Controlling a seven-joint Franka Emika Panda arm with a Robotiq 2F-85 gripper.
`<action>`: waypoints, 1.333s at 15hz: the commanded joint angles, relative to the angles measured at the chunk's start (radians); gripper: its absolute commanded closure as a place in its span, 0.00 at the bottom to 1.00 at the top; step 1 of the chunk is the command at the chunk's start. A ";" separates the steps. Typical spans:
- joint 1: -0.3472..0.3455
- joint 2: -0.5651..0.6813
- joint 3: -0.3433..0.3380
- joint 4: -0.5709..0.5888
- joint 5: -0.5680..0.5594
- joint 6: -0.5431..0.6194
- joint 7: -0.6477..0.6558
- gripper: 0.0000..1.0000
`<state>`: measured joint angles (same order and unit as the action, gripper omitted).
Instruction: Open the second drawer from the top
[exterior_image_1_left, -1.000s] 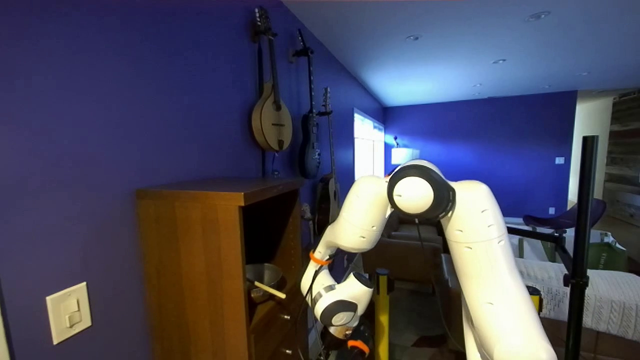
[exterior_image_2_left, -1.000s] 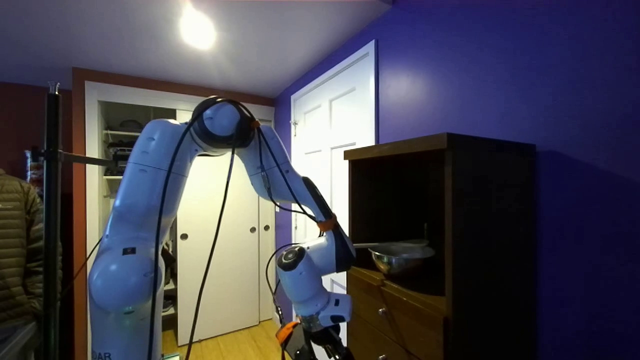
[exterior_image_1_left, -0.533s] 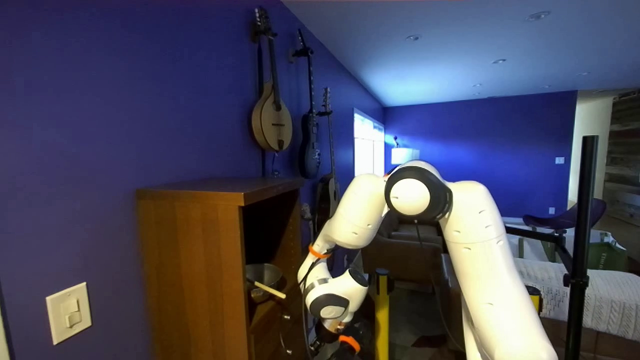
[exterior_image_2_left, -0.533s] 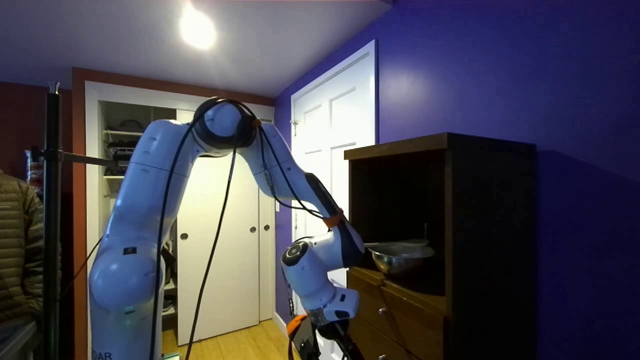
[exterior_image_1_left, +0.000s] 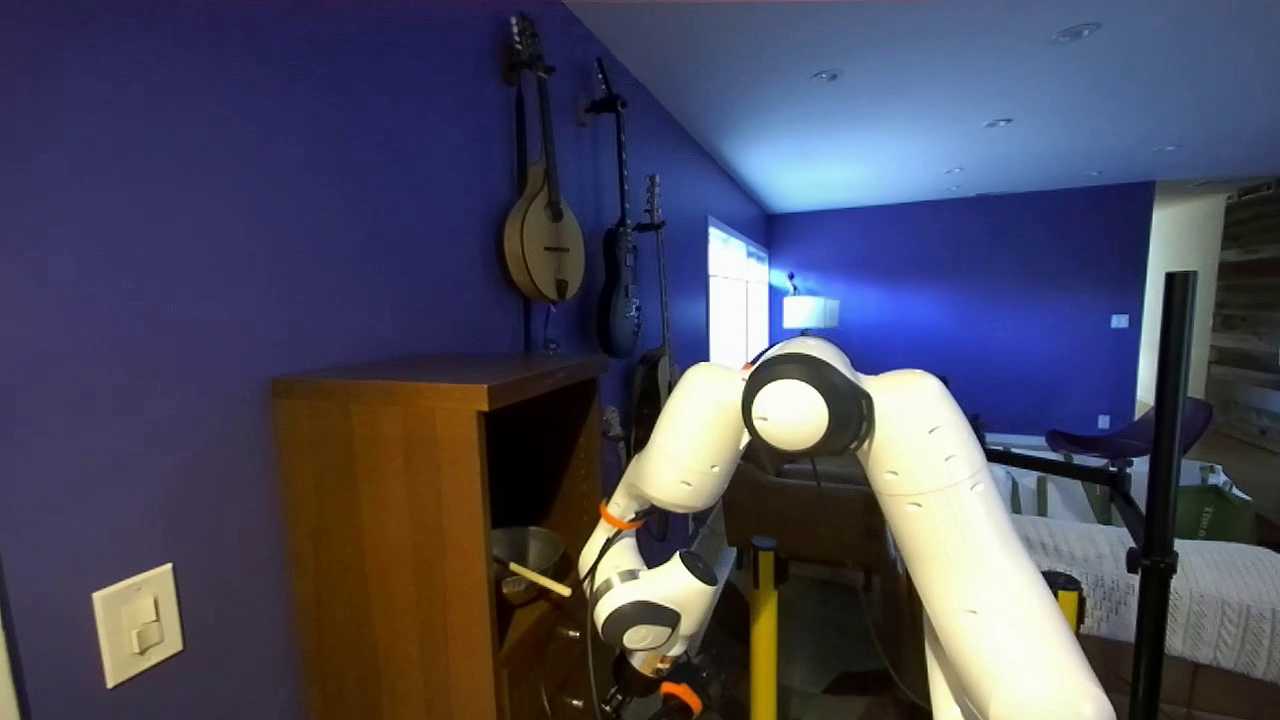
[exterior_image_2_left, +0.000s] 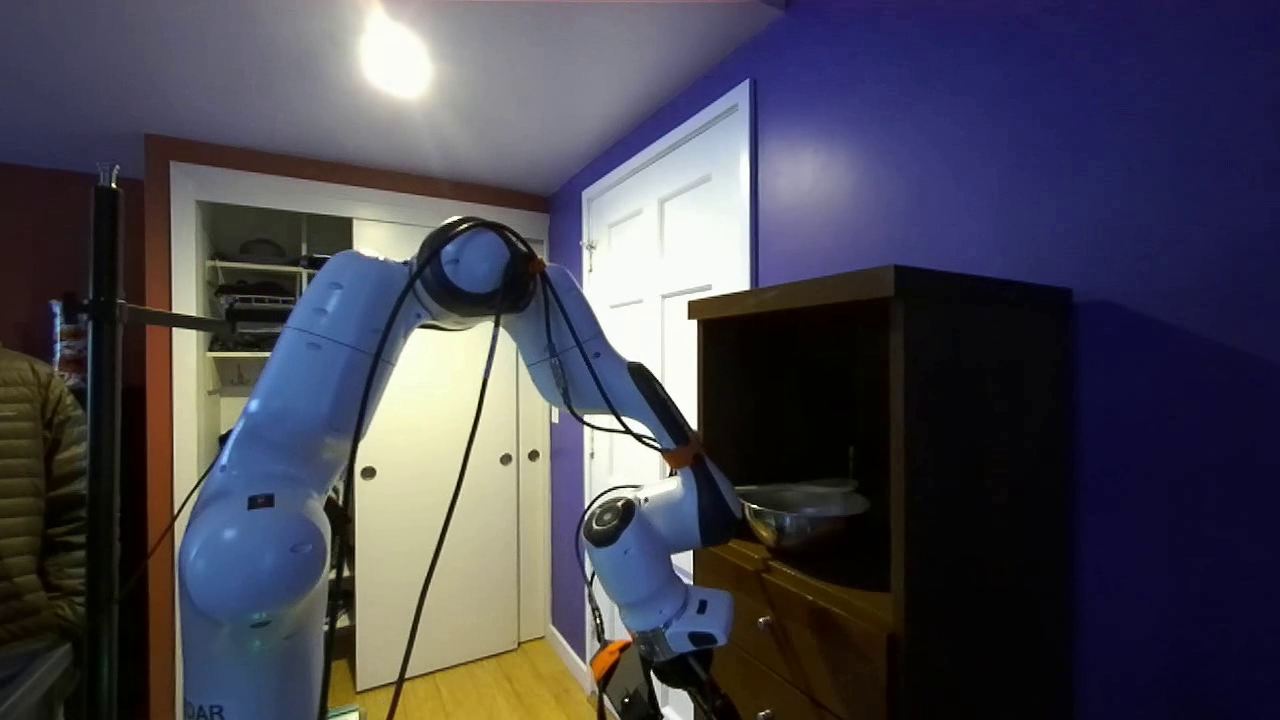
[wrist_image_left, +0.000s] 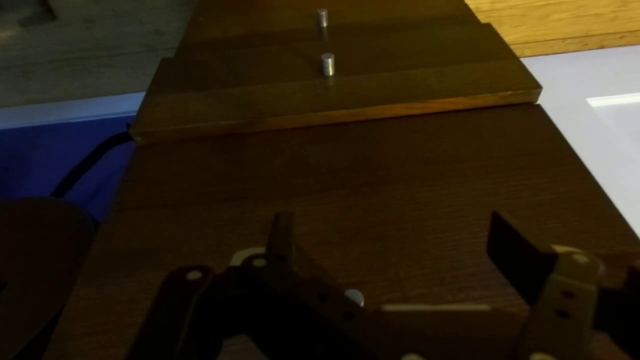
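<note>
Exterior view, flat brown wooden second drawer (exterior_image_2_left: 760, 692), silvery knob (exterior_image_2_left: 765, 714), wrist view, hand (wrist_image_left: 390, 235) spread wide, holding nothing

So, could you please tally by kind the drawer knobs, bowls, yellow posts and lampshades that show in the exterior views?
Drawer knobs: 2, one above the other
Metal bowl: 1, in both exterior views
Yellow posts: 2, one partly behind the arm
White lampshade: 1
Total: 6
</note>
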<state>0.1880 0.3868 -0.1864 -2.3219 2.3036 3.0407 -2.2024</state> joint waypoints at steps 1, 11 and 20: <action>0.016 0.059 -0.038 0.069 0.039 -0.041 -0.040 0.04; 0.042 0.097 -0.096 0.125 0.108 -0.111 -0.128 0.69; 0.083 0.064 -0.144 0.083 0.138 -0.137 -0.257 0.96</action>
<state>0.2593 0.4729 -0.3153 -2.2264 2.4507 2.9216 -2.4172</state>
